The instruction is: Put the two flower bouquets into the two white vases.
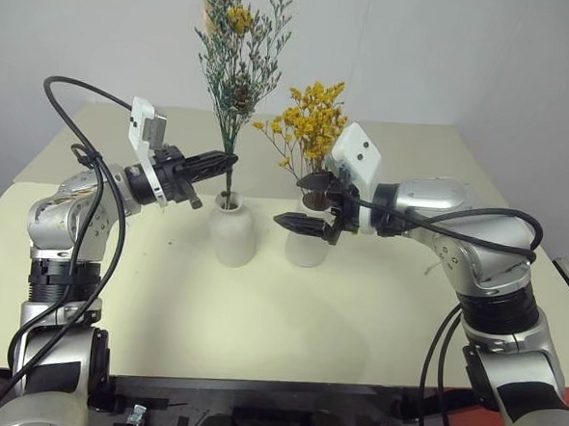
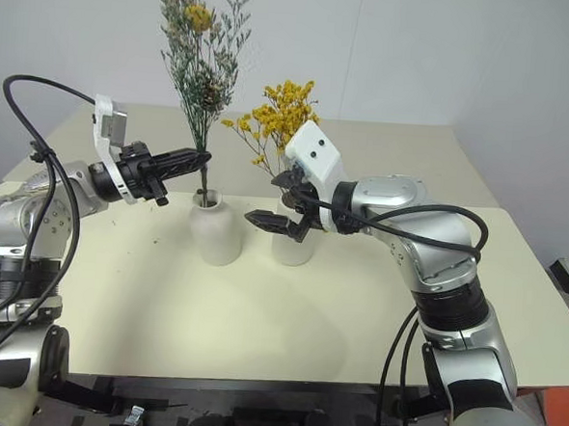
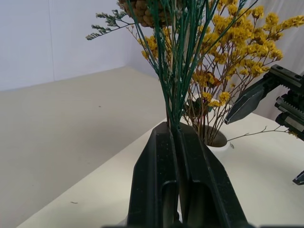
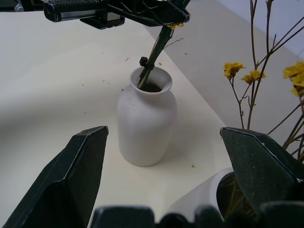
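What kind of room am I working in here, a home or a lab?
Probably a lab or test room, not a home: a bare cream table against blank white walls, carrying just two white vases and dried bouquets, with loose black cables trailing from the arms.

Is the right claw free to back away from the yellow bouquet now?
Probably yes: the right claw stands open in front of the wide vase, gripping nothing; the yellow bouquet sits in that vase.
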Motion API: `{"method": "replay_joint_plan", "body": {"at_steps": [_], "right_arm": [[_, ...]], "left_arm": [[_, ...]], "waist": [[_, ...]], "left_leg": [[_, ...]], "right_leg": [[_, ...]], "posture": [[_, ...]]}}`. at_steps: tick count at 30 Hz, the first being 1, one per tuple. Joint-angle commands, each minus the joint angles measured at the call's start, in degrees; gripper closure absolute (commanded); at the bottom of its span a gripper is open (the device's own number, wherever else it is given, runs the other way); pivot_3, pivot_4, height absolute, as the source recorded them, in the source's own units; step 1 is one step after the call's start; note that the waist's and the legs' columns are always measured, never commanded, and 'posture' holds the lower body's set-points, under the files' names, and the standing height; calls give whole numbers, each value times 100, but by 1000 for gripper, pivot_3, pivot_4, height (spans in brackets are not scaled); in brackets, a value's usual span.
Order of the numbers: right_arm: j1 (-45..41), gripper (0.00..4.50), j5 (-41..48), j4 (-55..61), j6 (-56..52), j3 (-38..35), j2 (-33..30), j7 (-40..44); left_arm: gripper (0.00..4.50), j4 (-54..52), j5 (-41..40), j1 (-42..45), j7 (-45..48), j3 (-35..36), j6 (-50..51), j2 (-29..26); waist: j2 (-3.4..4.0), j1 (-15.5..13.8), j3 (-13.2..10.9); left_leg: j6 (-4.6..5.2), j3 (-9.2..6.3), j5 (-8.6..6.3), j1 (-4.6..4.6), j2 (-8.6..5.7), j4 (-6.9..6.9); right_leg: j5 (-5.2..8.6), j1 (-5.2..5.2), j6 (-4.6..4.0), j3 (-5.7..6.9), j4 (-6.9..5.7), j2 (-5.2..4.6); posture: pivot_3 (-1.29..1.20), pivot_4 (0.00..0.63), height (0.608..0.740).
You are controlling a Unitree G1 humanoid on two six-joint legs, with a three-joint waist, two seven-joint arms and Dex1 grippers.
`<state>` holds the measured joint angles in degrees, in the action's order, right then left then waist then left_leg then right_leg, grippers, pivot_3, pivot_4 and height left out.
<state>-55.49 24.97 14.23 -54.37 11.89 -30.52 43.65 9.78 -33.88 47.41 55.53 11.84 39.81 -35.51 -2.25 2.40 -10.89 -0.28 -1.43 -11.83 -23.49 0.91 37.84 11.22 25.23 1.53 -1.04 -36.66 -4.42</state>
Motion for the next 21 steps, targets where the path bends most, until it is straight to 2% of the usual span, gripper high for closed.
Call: {"method": "replay_joint_plan", "body": {"at_steps": [1,5,14,21], "right_arm": [[-27,0,67,218,-8,-213,-51,-7],[-24,0,91,233,-11,-223,-60,7],[-8,0,144,279,-26,-222,-77,-3],[59,0,194,366,-65,-245,-117,-13]], "left_arm": [[3978,-214,42,16,-106,-13,-216,18],[2928,-241,-13,0,-100,-2,-212,1],[97,-655,10,-240,-196,21,-81,-201],[45,-1785,91,-1243,-202,52,202,-1071]], "waist": [[0,-3,0],[0,-1,0],[0,4,0],[1,10,-1]], "left_leg": [[0,0,0,0,0,0],[0,0,0,0,0,0],[0,0,0,0,0,-1],[1,1,0,3,5,-3]], "right_leg": [[0,0,0,0,0,0],[0,0,0,0,0,0],[0,0,0,0,1,0],[2,1,-2,-2,2,2]], "posture": [[0,150,740],[0,150,740],[0,150,740],[0,150,740]]}}
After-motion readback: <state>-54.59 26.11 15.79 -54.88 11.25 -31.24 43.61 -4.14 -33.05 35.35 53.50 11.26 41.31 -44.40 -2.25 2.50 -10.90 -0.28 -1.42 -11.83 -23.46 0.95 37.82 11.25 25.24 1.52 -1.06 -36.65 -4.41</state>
